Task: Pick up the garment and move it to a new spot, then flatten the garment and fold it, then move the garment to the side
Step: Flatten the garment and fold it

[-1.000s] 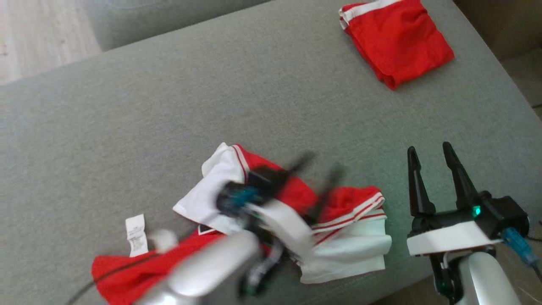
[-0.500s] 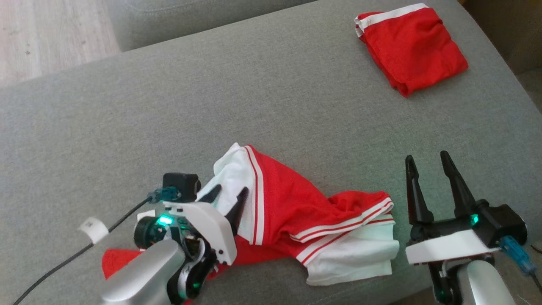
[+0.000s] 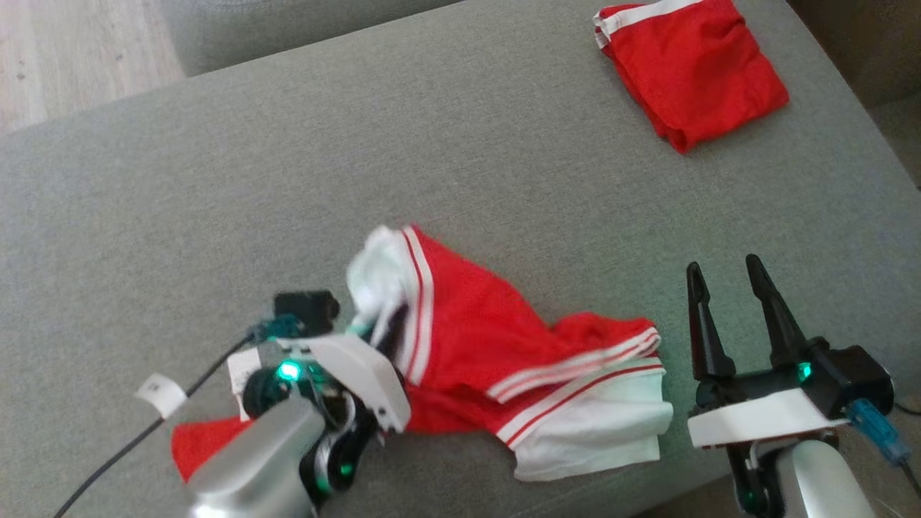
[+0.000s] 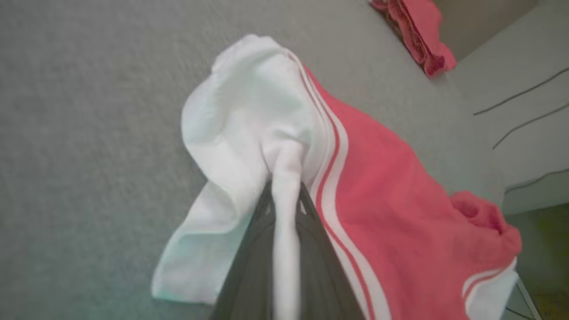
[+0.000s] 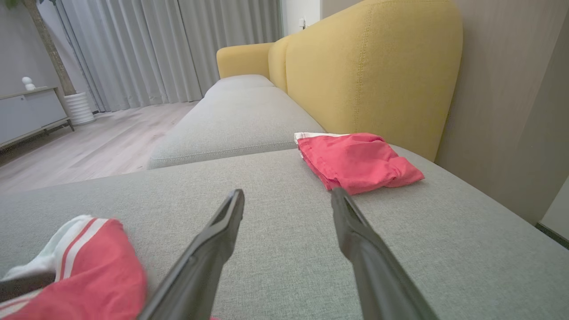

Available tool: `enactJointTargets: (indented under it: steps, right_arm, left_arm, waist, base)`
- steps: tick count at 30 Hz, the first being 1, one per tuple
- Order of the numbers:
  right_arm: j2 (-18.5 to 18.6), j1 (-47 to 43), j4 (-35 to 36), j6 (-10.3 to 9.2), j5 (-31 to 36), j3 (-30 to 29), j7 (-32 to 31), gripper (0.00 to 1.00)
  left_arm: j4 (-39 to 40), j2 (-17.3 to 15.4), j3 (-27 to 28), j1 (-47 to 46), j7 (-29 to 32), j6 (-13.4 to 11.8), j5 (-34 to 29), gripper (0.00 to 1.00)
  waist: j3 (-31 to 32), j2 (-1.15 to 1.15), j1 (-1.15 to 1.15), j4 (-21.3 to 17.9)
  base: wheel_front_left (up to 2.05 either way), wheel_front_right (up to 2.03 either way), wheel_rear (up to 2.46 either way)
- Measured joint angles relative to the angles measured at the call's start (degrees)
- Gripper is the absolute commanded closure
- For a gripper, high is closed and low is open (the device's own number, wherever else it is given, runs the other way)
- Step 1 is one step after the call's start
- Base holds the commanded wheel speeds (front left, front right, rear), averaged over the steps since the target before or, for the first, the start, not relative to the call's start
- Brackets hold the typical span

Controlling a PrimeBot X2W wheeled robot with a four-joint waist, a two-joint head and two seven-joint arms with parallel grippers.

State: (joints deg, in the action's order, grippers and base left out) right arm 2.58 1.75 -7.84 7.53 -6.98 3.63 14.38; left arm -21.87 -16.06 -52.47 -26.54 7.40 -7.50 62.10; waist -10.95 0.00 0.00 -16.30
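From where I stand, the grey sofa seat [image 3: 288, 180] carries everything. The garment [image 3: 489, 345], red mesh shorts with white panels and white stripes, lies crumpled near the seat's front edge, roughly midway along it. One white corner is bunched and raised off the seat, and the rest trails flat toward the seat's right side.

The left end effector [image 3: 388, 324] is low over the seat's front edge and is clamped narrow on that white corner. In the left wrist view a pinched fold of white cloth runs between its two dark fingers [image 4: 253, 249].

The right end effector [image 3: 723, 265] hovers near the seat's front right edge, its jaws wide with nothing between them. It sits just beside the garment's white hem without touching it.

A folded red piece [image 3: 694, 68] with a white band rests on the seat's far right corner, close to the yellow backrest [image 5: 378, 66]. A small white label [image 3: 160, 392] lies on the seat near its front left.
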Motion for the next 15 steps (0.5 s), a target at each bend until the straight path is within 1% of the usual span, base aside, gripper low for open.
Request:
enactJointTargets:
  steps: [3, 7, 10, 14, 15]
  right_arm:
    - [0.0, 0.0, 0.0, 0.0, -0.1, 0.0, 0.0, 0.0]
    - [0.0, 0.1, 0.0, 0.0, -0.1, 0.5, 0.0, 0.0]
    - [0.0, 0.4, -0.1, 0.0, -0.3, 1.5, 0.0, 0.0]
    - [0.0, 1.7, -0.1, 0.0, -0.6, 3.1, 0.0, 0.0]
    - [0.0, 2.0, -0.1, 0.0, -0.6, 3.6, 0.0, 0.0]
  left_arm:
    - [-1.5, 0.5, 2.4, -2.3, -4.6, -1.7, -2.1, 1.0]
    - [-3.5, -0.1, 5.3, -8.3, -7.1, -3.2, -3.7, 1.0]
    - [-5.9, -1.1, 6.3, -12.8, -8.2, -3.1, -5.2, 1.0]
    - [-11.9, -2.4, 6.1, -17.5, -9.3, -3.0, -8.5, 1.0]
    - [-13.6, -2.6, 6.1, -18.5, -10.4, -2.9, -9.6, 1.0]
  waist:
    - [-0.1, 0.0, 0.0, -0.2]
    - [-0.3, 0.0, 0.0, -0.6]
    - [-0.7, 0.0, 0.0, -1.4]
    - [-1.4, 0.0, 0.0, -3.0]
    - [-1.6, 0.0, 0.0, -3.5]
  base:
    - [0.0, 0.0, 0.0]
    - [0.0, 0.0, 0.0]
    - [0.0, 0.0, 0.0]
    - [0.0, 0.0, 0.0]
    - [0.0, 0.0, 0.0]
